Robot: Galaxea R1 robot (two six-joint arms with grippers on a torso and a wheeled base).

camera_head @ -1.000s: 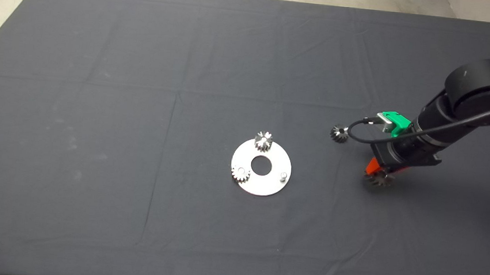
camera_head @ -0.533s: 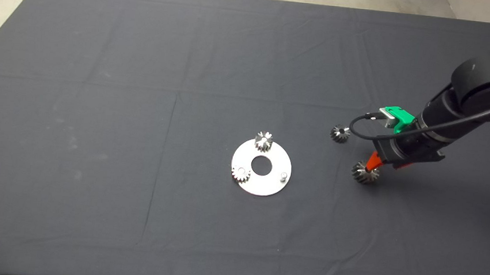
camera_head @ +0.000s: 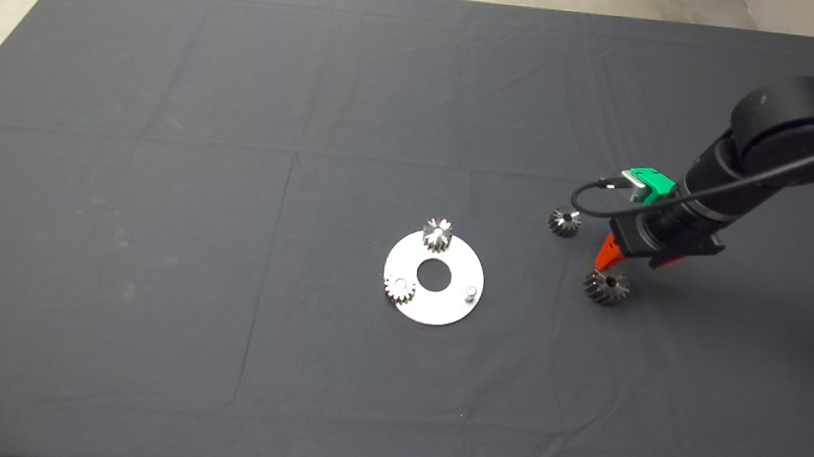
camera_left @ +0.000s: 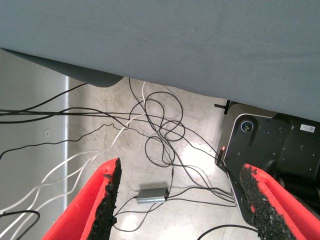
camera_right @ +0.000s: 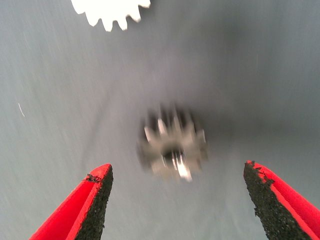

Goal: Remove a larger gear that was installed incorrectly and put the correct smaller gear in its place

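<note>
The right claw (camera_head: 607, 255) hung over the dark mat (camera_head: 238, 133) on the table with its red fingers (camera_right: 92, 205) spread wide, released and holding nothing. The larger gear (camera_head: 607, 287) lay on the mat just below the fingertips, apart from both pads, blurred in the right wrist view (camera_right: 172, 145). The smaller gear (camera_head: 564, 221) sat on the mat nearby, beside the claw. A round metal plate (camera_head: 444, 309) lay well apart toward the middle, carrying two small gears (camera_head: 437, 234) and a bare pin (camera_head: 471, 292). The left claw (camera_left: 182, 200) waited off the mat, fingers wide apart, above floor cables (camera_left: 160, 130).
</note>
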